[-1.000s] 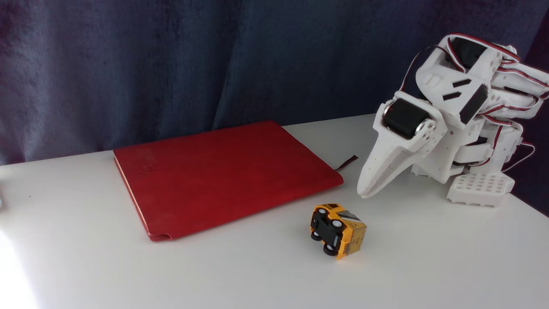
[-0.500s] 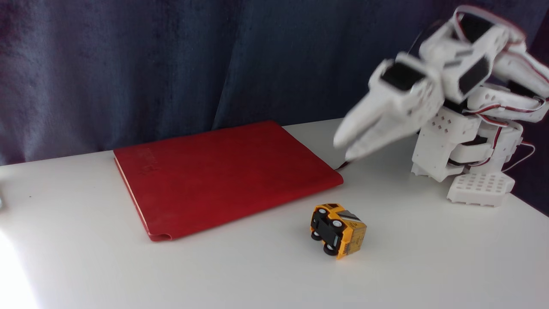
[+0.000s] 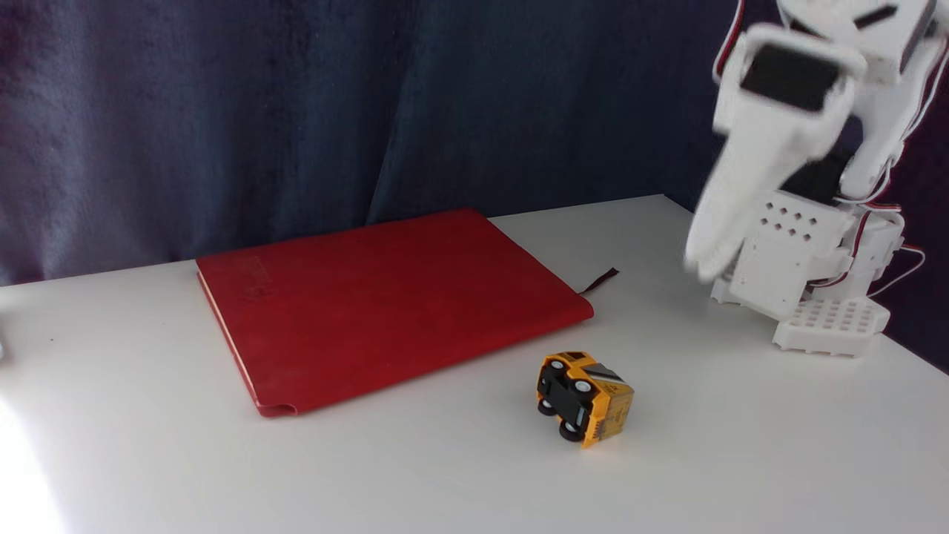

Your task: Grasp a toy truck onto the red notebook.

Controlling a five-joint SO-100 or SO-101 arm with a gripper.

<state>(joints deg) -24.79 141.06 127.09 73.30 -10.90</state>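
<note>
The orange-yellow toy truck [image 3: 584, 397] lies tipped on its side on the white table, black underside and wheels facing left. The red notebook [image 3: 385, 300] lies flat behind and to its left, with its dark ribbon bookmark [image 3: 599, 281] sticking out at the right corner. My white gripper [image 3: 703, 263] hangs in the air at the right, pointing down, blurred by motion. It is well above and to the right of the truck, in front of the arm's base. The fingers are partly open with nothing between them.
The arm's white base [image 3: 823, 311] stands at the table's right edge with red and white wires. A dark blue curtain [image 3: 296, 111] closes off the back. The white table [image 3: 371, 467] has bare surface in front of the notebook and around the truck.
The gripper rose from near the table, swung up past the notebook's corner, then moved right and turned to point downward. Truck and notebook have not moved.
</note>
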